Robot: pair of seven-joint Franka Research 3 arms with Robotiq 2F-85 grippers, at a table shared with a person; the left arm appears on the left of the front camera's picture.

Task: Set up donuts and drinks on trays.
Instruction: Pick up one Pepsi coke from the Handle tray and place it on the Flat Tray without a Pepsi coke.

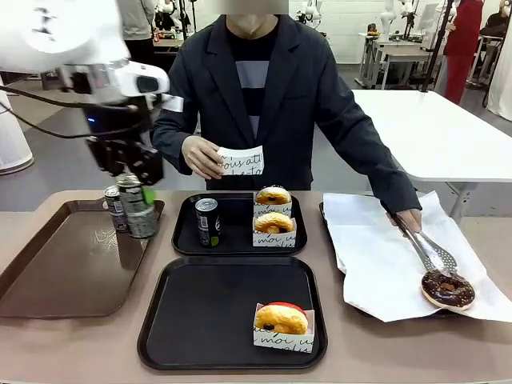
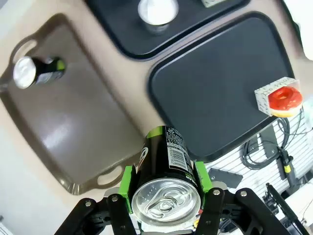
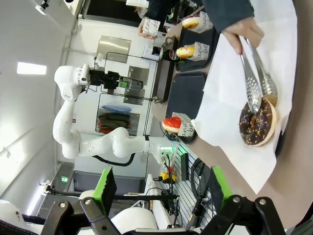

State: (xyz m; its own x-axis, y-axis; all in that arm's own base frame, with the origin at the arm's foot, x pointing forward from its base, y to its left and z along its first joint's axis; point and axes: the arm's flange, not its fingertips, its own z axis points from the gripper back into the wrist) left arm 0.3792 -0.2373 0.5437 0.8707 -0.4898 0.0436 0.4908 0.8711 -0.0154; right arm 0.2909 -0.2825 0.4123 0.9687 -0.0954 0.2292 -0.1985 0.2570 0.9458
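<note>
Left gripper (image 2: 165, 185) is pinching a can (image 2: 164, 159); right gripper (image 3: 161, 186) is hanging spread. Risk: the smooth can could be slipping, or clipping the neighbouring can (image 2: 36, 72).

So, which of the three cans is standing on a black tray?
The lone can on the far black tray, beside two sleeved donuts. The left gripper holds a second can; a third can stands on the brown tray.
</note>
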